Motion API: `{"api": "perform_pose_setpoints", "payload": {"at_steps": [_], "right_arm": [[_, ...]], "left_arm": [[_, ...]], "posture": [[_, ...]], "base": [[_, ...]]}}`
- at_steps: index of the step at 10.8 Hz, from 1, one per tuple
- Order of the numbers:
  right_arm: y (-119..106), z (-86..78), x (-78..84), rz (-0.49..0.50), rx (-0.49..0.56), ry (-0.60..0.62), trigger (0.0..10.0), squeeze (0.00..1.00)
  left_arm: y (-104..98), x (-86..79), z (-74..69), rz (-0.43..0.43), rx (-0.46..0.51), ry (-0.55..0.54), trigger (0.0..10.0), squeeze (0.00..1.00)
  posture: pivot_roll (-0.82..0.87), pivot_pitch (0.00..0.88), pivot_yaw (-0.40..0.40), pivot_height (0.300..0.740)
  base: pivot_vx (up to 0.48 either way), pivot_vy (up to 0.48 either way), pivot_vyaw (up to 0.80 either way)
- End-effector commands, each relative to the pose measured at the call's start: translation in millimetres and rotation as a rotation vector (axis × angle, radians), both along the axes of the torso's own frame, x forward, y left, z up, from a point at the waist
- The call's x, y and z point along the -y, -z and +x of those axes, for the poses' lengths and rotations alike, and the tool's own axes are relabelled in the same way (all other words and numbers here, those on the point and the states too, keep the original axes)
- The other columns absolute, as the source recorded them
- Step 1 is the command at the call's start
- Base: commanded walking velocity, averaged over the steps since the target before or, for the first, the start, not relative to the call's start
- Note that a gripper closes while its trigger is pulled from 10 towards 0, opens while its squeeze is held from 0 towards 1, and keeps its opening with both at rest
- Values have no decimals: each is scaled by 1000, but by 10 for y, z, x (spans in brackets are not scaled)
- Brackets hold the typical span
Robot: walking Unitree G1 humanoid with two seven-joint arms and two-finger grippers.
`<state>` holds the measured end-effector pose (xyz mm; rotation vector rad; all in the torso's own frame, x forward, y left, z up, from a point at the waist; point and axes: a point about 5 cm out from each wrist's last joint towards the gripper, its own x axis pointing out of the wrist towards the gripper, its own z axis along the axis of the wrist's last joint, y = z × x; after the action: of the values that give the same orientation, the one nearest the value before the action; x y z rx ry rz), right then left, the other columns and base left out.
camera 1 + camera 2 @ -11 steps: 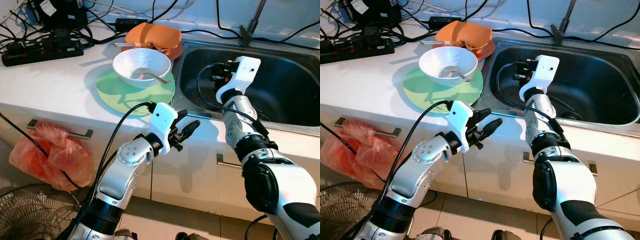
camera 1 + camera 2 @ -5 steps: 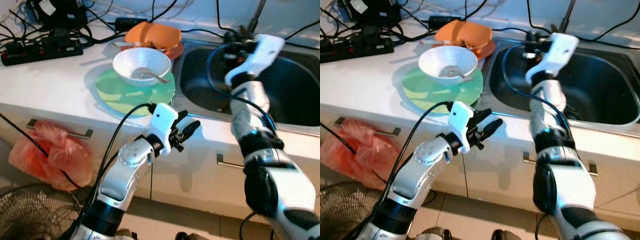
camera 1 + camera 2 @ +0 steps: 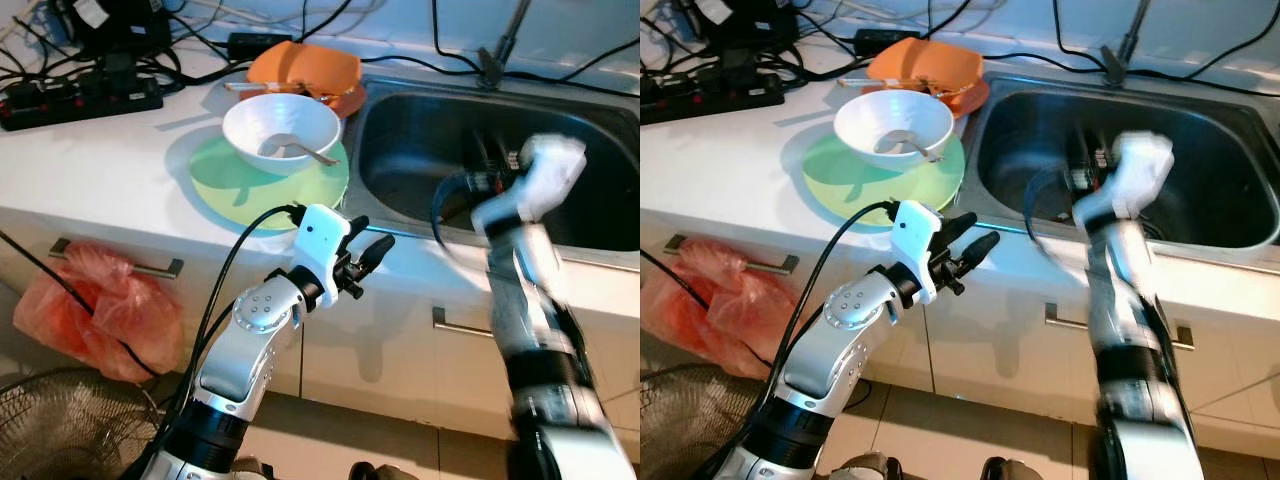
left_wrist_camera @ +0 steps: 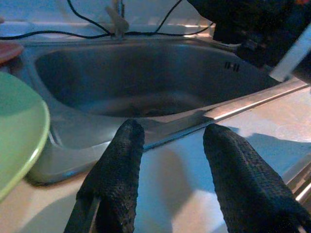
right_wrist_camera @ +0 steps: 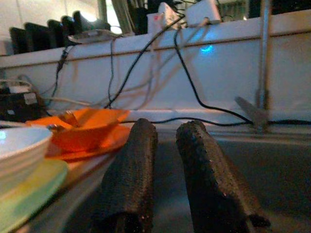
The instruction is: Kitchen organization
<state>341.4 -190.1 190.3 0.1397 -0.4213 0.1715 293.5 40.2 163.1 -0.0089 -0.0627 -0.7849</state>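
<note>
Left arm (image 3: 245, 345): silver metal shell in rounded segments, round joint cap with small screws, black collar at the lower left of the frame. White boxy wrist housing (image 3: 322, 238). Black cable (image 3: 225, 285) looping from the housing along the arm. Left gripper (image 3: 372, 252): two long black fingers (image 4: 116, 170) with coarse textured pads. Right arm (image 3: 1120, 300): silver and white, black cable, blurred at centre right. Right gripper (image 5: 167, 174): two black rough-textured fingers.
</note>
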Motion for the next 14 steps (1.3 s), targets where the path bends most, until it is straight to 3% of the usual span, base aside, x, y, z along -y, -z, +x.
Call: {"api": "perform_pose_setpoints", "payload": {"at_steps": [1,4,9,13,14], "right_arm": [[-80,-68,17,6,32,-13,10000,0],[121,-319,-3,31,-15,-71,10000,0],[353,-329,-292,107,-115,-141,10000,0],[390,-297,-428,147,-132,-175,10000,0],[388,-287,-449,155,-132,-178,10000,0]], "left_arm": [[28,5,2,3,-6,-7,10000,0],[28,-22,24,-2,3,-25,10000,0],[-42,-119,100,-32,52,-124,10000,0],[-370,-154,114,100,299,-173,10000,0],[-411,-147,101,150,367,-175,10000,1000]], "posture": [[143,111,-41,740],[136,106,-32,740],[157,120,-35,740],[178,125,-39,740],[177,124,-38,740]], "base": [[0,0,0],[0,0,0],[0,0,0],[0,0,0],[0,0,0]]}}
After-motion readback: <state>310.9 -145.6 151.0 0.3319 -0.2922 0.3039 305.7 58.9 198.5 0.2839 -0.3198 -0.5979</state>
